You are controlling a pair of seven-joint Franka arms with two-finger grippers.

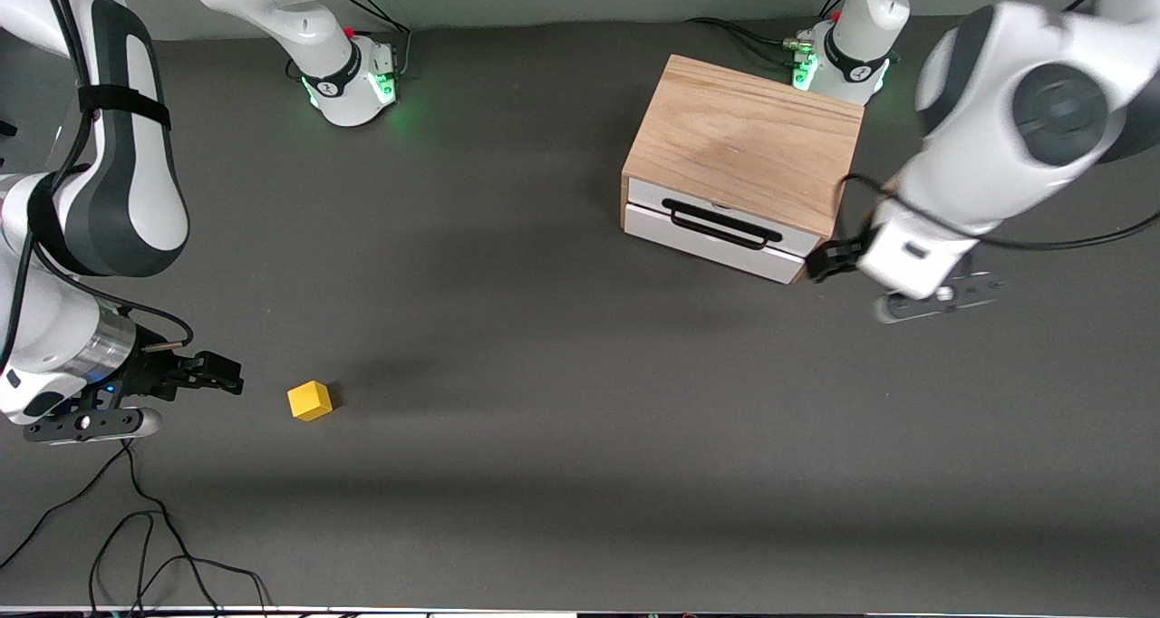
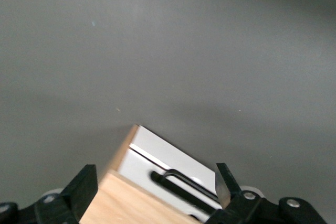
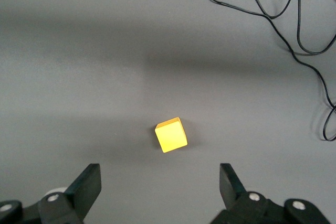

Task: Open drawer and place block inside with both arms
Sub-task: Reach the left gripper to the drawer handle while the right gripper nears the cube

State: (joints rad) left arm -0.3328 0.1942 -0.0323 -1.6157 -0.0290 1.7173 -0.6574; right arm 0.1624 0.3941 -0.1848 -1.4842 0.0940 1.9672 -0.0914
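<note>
grey table (image 1: 562, 373), block (image 1: 310, 400) near right end effector (image 1: 213, 373)

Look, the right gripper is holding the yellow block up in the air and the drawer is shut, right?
Not quite. The right gripper is open and holds nothing: in the right wrist view the yellow block lies on the table, clear of both fingers. The front view shows the same. The drawer is shut, as you said.

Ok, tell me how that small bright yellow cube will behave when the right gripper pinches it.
The small bright yellow cube looks rigid with flat faces, so it probably won't roll or tip. It sits turned relative to the open right gripper, so it may twist as the fingers close. Being small, it is likely light.
</note>
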